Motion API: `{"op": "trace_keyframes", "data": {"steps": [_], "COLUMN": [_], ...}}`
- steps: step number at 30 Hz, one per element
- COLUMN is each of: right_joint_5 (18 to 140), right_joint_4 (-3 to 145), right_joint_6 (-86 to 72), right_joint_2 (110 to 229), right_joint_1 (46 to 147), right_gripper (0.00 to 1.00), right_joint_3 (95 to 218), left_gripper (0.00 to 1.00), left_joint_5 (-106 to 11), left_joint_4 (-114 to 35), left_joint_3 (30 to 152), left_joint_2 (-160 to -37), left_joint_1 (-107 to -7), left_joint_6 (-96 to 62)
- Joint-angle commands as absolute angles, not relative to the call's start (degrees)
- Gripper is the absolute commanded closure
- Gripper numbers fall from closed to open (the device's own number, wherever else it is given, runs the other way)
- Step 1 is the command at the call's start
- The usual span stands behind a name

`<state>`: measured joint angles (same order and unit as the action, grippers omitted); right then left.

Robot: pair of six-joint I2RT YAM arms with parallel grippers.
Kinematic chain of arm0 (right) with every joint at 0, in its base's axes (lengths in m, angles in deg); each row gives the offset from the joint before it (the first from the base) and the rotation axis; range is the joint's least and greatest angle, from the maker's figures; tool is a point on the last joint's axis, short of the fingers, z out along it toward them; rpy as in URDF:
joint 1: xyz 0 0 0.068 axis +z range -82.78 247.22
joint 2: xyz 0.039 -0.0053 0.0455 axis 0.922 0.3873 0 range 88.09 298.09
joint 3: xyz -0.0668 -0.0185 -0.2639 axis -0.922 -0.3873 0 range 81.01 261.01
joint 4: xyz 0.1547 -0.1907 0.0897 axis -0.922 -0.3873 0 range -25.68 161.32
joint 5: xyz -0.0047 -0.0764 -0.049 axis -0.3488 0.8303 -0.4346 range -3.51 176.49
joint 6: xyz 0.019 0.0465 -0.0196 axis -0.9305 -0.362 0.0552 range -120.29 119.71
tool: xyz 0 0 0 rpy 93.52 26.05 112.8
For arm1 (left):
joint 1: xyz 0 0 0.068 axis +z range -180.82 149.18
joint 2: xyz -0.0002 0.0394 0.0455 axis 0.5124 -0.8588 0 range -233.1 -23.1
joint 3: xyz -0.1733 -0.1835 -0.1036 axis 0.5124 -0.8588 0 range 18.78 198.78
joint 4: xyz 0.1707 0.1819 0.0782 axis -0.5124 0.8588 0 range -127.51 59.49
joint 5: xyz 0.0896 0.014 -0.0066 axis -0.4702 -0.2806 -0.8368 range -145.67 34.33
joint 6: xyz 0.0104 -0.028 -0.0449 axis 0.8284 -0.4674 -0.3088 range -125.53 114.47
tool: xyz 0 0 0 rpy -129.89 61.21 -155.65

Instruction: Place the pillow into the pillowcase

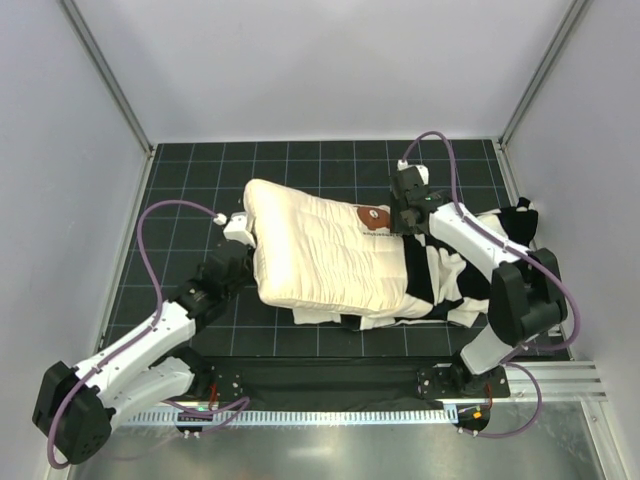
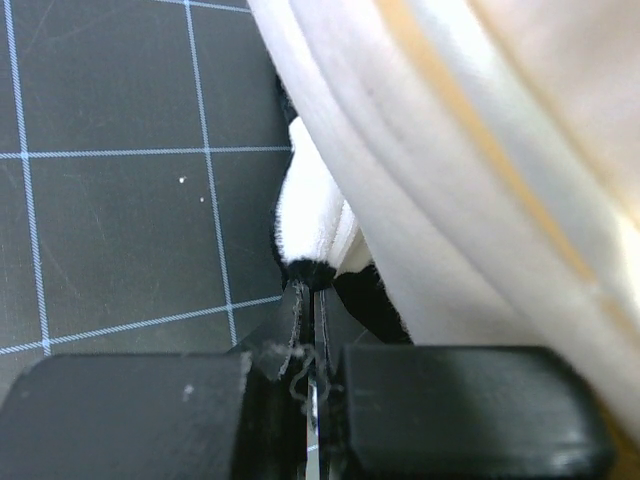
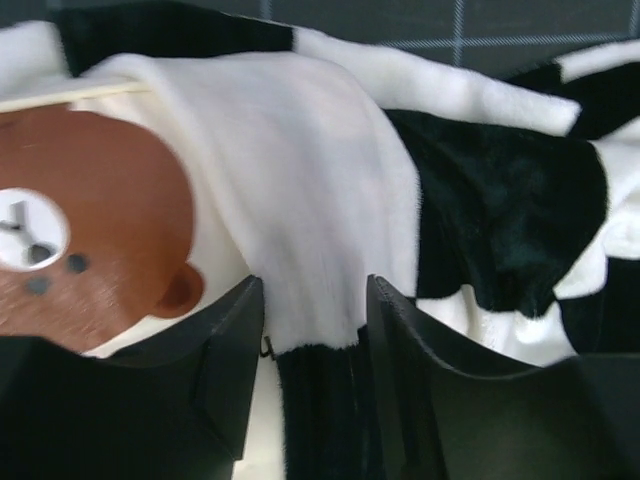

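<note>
Pillow (image 1: pixel 320 250) seemingly partway inside pillowcase (image 1: pixel 445 290)

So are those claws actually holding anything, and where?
Only the left holds the pillowcase: the left gripper pinches a bunched edge, the right gripper is still closing on a fold beside the bear mark.

Overhead wide; both wrist views near pillow (image 1: pixel 330 255).

Both arms stretch forward, elbows low. The left gripper (image 2: pixel 310 296) pinches tight on the pillowcase (image 3: pixel 490 190); the right gripper (image 3: pixel 312 325) is closing on a thicker fold, jaws partly apart.
</note>
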<state>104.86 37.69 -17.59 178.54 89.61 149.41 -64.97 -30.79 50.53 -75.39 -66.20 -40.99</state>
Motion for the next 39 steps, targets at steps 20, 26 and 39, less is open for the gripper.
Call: {"op": "trace_keyframes", "data": {"steps": [20,26,39], "right_joint_5": [85.0,72.3,61.2], "right_joint_4": [38.5,36.6,45.9], "right_joint_6": [-18.3,-27.0,-41.5], "right_joint_2": [168.1,168.7,172.9], "right_joint_1": [93.8,93.8,94.6], "right_gripper": [0.96,0.96,0.96], "right_joint_3": [163.9,176.7,183.3], "left_gripper": [1.0,1.0,1.0], "left_joint_5": [-70.9,-64.8,-53.6], "left_joint_4": [-19.0,-3.7,-3.2], "left_joint_3": [76.1,106.2,114.6], "left_joint_2": [-74.9,-87.2,-95.7], "left_joint_1": [-69.4,-69.5,-69.6], "left_joint_6": [-42.3,-44.5,-51.8]}}
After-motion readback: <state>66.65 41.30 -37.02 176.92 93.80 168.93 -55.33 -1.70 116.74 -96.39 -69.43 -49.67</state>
